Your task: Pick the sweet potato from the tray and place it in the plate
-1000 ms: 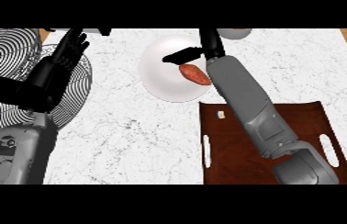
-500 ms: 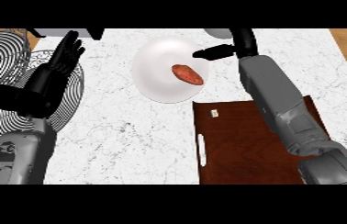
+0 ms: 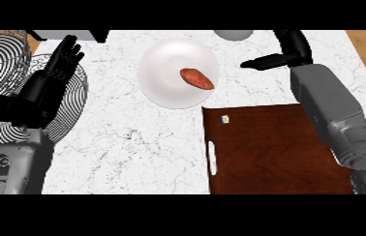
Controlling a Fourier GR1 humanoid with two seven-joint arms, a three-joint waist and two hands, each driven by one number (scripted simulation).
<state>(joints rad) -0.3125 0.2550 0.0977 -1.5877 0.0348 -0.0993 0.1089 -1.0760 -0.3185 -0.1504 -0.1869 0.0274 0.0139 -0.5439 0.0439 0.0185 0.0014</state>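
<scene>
The one white marble-patterned bench (image 3: 129,148) filled the view, and at its five o'clock lay the single dark brown wooden tray (image 3: 275,150), bare of any vegetable. At twelve o'clock sat the one round white plate (image 3: 163,68), just beyond the tray's far left corner, and on the plate's right half lay the one reddish-orange sweet potato (image 3: 198,78), apart from both hands. Judged from that, the carrying and placing looked done, with nothing left but perhaps drawing the arm clear. The right hand (image 3: 275,62) hung at two o'clock, just beside the plate's rim, its fingers straight and holding nothing. The left hand (image 3: 55,68) rested at nine o'clock, fingers up and relaxed, over a black-and-white striped round object (image 3: 71,97) at the bench's edge. A small grey rounded thing (image 3: 232,35) showed at one o'clock, cut by the view's top; what it was could not be told.
</scene>
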